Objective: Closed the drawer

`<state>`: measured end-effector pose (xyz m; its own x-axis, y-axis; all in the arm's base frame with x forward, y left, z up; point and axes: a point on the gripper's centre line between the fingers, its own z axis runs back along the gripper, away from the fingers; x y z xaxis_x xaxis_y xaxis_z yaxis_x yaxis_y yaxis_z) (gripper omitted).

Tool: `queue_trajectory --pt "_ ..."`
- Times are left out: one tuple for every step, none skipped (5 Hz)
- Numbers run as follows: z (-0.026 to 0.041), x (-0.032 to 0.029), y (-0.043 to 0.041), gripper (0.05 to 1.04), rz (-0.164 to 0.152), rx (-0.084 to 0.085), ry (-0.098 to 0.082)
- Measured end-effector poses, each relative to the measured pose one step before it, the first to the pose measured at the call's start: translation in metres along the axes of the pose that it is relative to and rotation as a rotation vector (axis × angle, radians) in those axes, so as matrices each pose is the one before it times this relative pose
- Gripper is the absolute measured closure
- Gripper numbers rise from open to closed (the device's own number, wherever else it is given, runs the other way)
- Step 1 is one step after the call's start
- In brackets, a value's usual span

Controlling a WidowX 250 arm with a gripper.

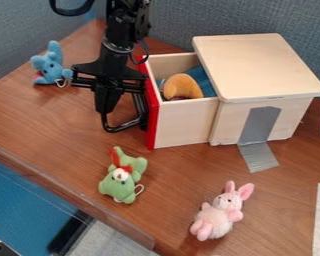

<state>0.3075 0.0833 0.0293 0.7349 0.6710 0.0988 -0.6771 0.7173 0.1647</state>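
The wooden drawer [183,125] with a red front stands partly out of the left side of a light wooden box [256,65]. Inside it lie an orange-brown plush thing [182,86] and something blue. A black looped handle [126,126] sticks out from the red front. My gripper [107,102] hangs just left of that front, close beside the handle and partly overlapping it in the camera view. Whether they touch, I cannot tell.
A blue plush toy [51,65] sits left of the arm. In front of the drawer lies a green plush toy [124,176], with a pink plush rabbit [219,212] farther right. Grey tape [259,130] runs from the box onto the table [69,135]. Blue-grey partitions stand behind.
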Motion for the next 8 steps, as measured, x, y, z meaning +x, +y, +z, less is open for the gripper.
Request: queue_trajectory --pt "-0.00084 -0.00279 0.00247 0.605 -0.0051 0.0019 0.0004" --pt "-0.00169 -0.0007 0.00244 0.292 0.0067 0.0016 0.0019" --pt "-0.00074 0.00158 0.00322 0.084 0.0222 0.0003 0.0029" --pt "-0.00516 -0.00024 0.00154 0.132 0.0147 0.0061 0.0124" --pt "-0.0011 0.00266 -0.00155 0.42 0.0092 0.002 -0.0018" --pt "-0.00267 0.00035 -0.00259 0.728 -0.0011 0.0091 0.0065" --pt "-0.00037 -0.0011 -0.00236 0.912 0.0028 -0.005 0.0036" --pt "0.00061 0.00337 -0.01548 0.964 -0.016 -0.03 -0.0038"
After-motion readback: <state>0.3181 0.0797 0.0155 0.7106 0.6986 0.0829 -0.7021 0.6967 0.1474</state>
